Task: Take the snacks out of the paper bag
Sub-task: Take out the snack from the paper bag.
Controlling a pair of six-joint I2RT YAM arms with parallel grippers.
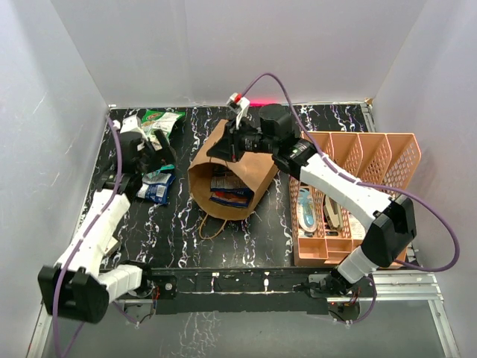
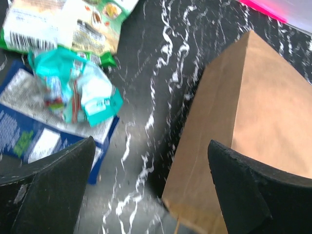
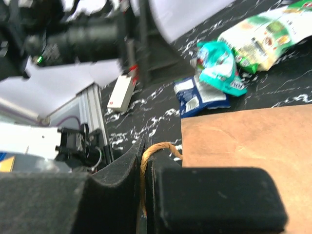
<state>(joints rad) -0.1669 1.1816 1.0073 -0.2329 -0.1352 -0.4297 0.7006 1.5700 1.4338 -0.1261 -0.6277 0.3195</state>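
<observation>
Directly under our left gripper point(image 2: 151, 163), jaws spread wide and empty, three snacks lie on the black white-veined table point(image 1: 261, 235): a teal crinkly foil packet point(image 2: 78, 90) overlapping a flat dark-blue foil packet point(image 2: 24, 129), with a green-and-white foil packet point(image 2: 63, 24) just beyond. We read this as the drop pile: off to the side, within the left arm's reach, apart from the bag mouth.

Right of that gripper lies the large brown kraft paper bag point(image 1: 223, 160), tipped over, mouth toward the arm bases. Our right gripper point(image 3: 145, 156) is clamped shut on a tan twisted-paper handle point(image 3: 158, 146) at the bag's upper side. Our guess: it anchors the bag and props the mouth open so the left arm can reach in without the bag sliding.

Below the right gripper, inside the mouth, a blue-and-red foil packet point(image 1: 229, 192) shows; we can't tell how many more sit with it. Unloading looks partway done.

In the way: the right arm and its purple cable point(image 1: 279, 83) hang over the bag, so access is from the mouth side only. A second handle loop point(image 1: 211, 224) lies on the table in front of the mouth, a possible snag. Right of the right gripper, the salmon-pink perforated plastic organiser point(image 1: 358, 160) stands just beside the bag, off the left arm's route.
</observation>
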